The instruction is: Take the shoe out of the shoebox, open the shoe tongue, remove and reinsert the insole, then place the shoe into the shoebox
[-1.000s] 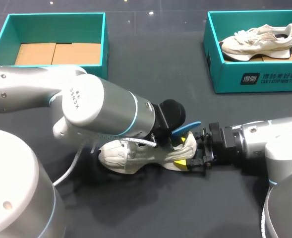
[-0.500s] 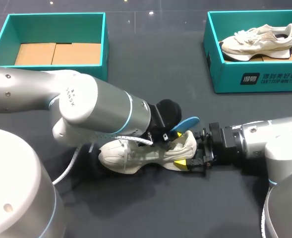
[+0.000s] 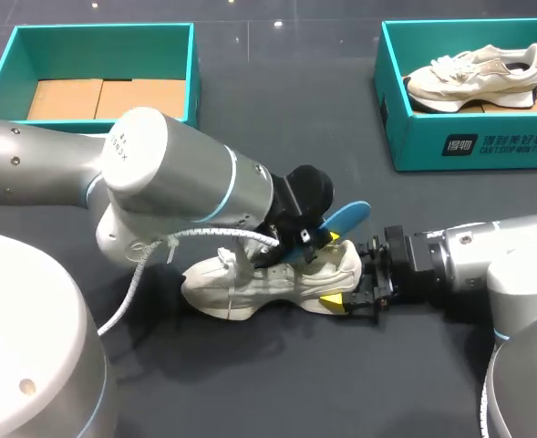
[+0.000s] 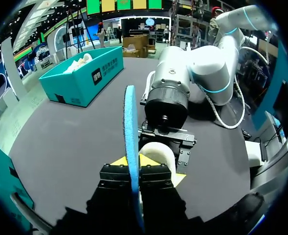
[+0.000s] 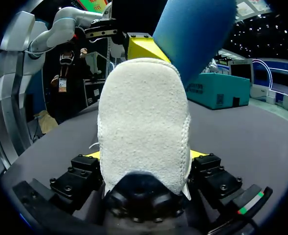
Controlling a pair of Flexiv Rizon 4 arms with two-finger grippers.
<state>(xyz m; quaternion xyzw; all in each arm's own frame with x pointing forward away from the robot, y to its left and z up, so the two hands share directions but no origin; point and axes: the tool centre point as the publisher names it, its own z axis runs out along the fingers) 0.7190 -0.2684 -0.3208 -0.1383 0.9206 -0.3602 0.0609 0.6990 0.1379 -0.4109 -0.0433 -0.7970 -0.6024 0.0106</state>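
A white shoe (image 3: 259,281) lies on its sole on the dark table, toe to the left. My right gripper (image 3: 345,290) grips its heel (image 5: 144,127) from behind, a yellow-tipped finger on each side. My left gripper (image 3: 306,239) hovers over the shoe's opening, shut on a blue insole (image 3: 345,219) that sticks up and out toward the right. In the left wrist view the insole (image 4: 130,137) stands edge-on between the fingers of the left gripper (image 4: 135,172), with the heel (image 4: 158,152) just ahead. In the right wrist view the insole (image 5: 195,34) rises above the heel.
A teal shoebox (image 3: 102,36) with a bare cardboard floor stands at the back left. A second teal shoebox (image 3: 469,141) at the back right holds another white shoe (image 3: 473,78). My left arm's bulky links cover the table's middle left.
My left gripper has closed on the blue insole and drawn it up partly out of the shoe. The right gripper has kept still on the heel.
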